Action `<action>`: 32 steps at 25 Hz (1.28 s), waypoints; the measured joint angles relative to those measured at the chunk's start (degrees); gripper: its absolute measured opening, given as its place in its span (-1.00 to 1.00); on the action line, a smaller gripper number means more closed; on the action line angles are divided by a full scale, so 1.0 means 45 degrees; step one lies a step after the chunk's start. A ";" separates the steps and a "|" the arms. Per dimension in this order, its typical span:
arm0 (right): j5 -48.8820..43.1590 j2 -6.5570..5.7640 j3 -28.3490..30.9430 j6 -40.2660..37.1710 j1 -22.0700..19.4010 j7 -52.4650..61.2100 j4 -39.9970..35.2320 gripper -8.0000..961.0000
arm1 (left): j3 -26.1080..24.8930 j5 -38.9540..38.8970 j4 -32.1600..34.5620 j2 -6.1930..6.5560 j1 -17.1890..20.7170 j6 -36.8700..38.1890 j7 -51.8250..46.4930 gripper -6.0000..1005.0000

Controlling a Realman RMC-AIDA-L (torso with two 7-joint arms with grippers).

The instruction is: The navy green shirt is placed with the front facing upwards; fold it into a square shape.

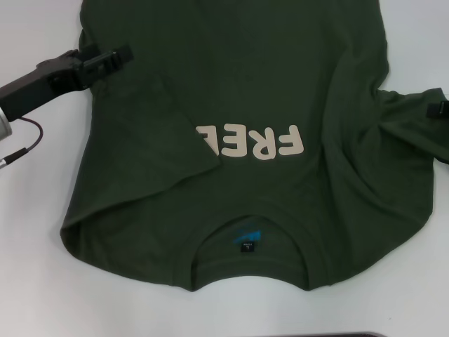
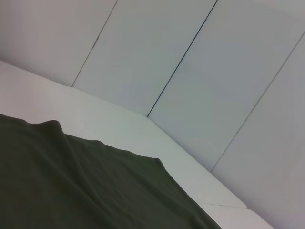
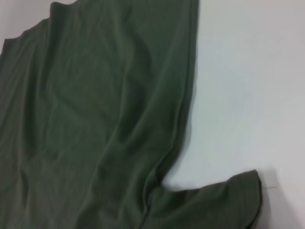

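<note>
The navy green shirt (image 1: 280, 105) lies front up on the white desk (image 1: 35, 281), filling most of the head view, its collar (image 1: 252, 225) toward six o'clock with the blue label showing inside, and the cream lettering (image 1: 252, 142) reading upside down near the centre. The sleeve at nine o'clock has been laid inward over the chest, the folded flap (image 1: 175, 133) covering the last part of the lettering, so the first sleeve fold appears done. The left pincer (image 1: 112, 59) sits at about ten o'clock, at the shirt's edge just above the fold; whether it is released or clenched cannot be told, and its wrist view shows only cloth, desk and wall panels (image 2: 190, 57). The right pincer (image 1: 438, 110) is barely in view at three o'clock, resting on or beside the crumpled right sleeve (image 1: 410, 123); its state cannot be told either. The step in hand looks like the matching fold of the three-o'clock sleeve. That move likely calls for the right pincer to take the sleeve and carry it toward the centre, smoothing the bunched cloth so the edges run parallel before the fold toward the collar.
</note>
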 joint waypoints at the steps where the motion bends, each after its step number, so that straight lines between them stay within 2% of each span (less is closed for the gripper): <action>1: 0.0000 -0.0001 0.0007 -0.0020 -0.0001 -0.0010 0.0000 0.18 | 0.0000 -0.0002 0.0000 0.0001 0.0000 0.0000 0.0001 0.82; 12: 0.0034 -0.0001 0.0399 -0.0124 -0.0074 -0.0124 -0.0081 -0.41 | -0.0029 -0.0005 -0.0001 0.0001 0.0001 0.0000 0.0011 0.82; 18: 0.0041 -0.0022 0.1023 -0.0372 -0.0160 -0.0357 -0.0090 -0.83 | -0.0038 -0.0005 -0.0001 -0.0012 0.0000 0.0001 0.0016 0.82; 21: 0.0041 -0.0037 0.1163 -0.0459 -0.0196 -0.0428 -0.0091 -0.93 | -0.0039 -0.0005 -0.0002 -0.0019 0.0001 0.0011 0.0017 0.82; 32: 0.0020 -0.0171 0.1584 -0.0499 -0.0497 -0.0251 -0.0090 -0.93 | -0.0038 -0.0005 -0.0002 -0.0019 -0.0018 0.0100 0.0018 0.82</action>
